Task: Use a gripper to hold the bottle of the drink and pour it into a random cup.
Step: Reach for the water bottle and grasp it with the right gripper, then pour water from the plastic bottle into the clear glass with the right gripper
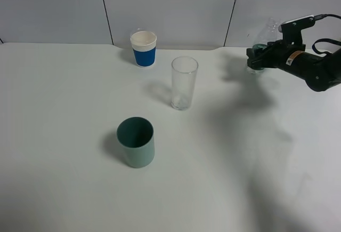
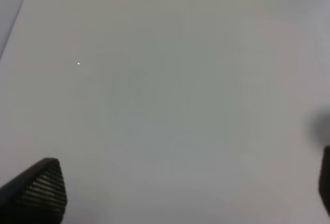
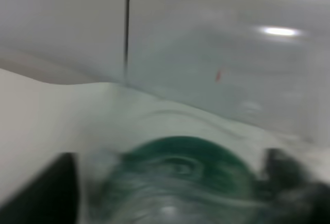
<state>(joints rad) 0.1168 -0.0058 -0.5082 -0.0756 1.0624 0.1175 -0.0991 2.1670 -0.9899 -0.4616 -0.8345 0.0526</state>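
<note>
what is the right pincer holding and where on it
The right pincer grips the bottle around its lower body, at the green label. The left pincer is open and holds nothing.

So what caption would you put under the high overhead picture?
Right gripper holds the bottle, right of the glass, the paper cup and the teal cup.

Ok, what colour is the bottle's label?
Green. The bottle shows it best in the right wrist view, though blurred.
</note>
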